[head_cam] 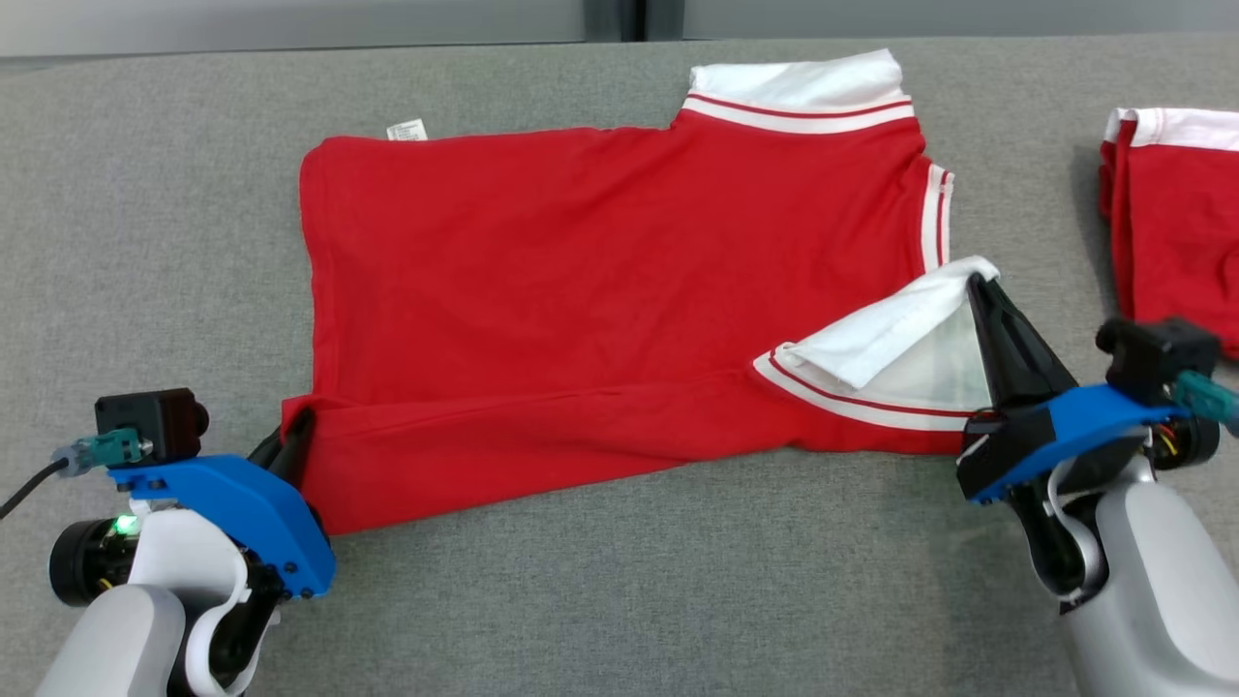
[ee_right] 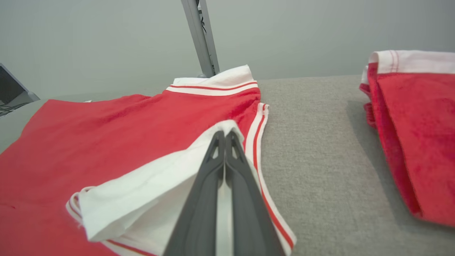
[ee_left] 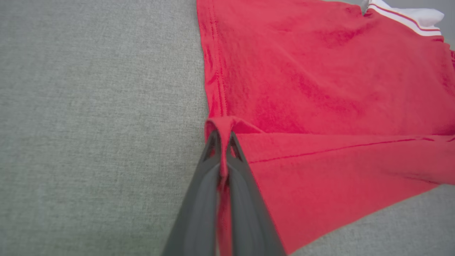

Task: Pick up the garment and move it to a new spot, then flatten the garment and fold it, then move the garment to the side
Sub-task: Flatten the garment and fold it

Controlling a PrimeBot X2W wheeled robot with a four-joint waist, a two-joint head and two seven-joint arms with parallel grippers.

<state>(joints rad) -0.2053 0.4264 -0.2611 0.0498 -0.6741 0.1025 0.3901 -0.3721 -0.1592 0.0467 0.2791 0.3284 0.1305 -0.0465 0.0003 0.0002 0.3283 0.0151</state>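
In the head view, a red shirt [head_cam: 600, 281] with white, red-striped trim lies spread on a grey fabric surface [head_cam: 600, 600], its hem toward the left and its trimmed end toward the right; a small white label [head_cam: 407, 129] pokes out at its far edge. The left gripper [head_cam: 298, 428] is clamped on the near-left hem corner, where the near edge is folded over onto the shirt. The right gripper [head_cam: 978, 281] pinches a white trimmed band [head_cam: 871, 348] at the near-right and holds it raised above the red cloth. A second red garment [head_cam: 1176, 203], also white-trimmed, lies apart at the right edge. In the left wrist view, the left gripper [ee_left: 222, 137] has its two dark fingers pressed together with a ridge of the red shirt [ee_left: 320, 81] caught between them, the stitched hem running away beside the grey surface [ee_left: 99, 124]. In the right wrist view, the right gripper [ee_right: 224, 136] is closed tight on the white band [ee_right: 149, 192], which drapes off to the left over the shirt [ee_right: 106, 135]; the second garment [ee_right: 419, 135] sits folded at the right, and a metal post [ee_right: 201, 35] rises behind.
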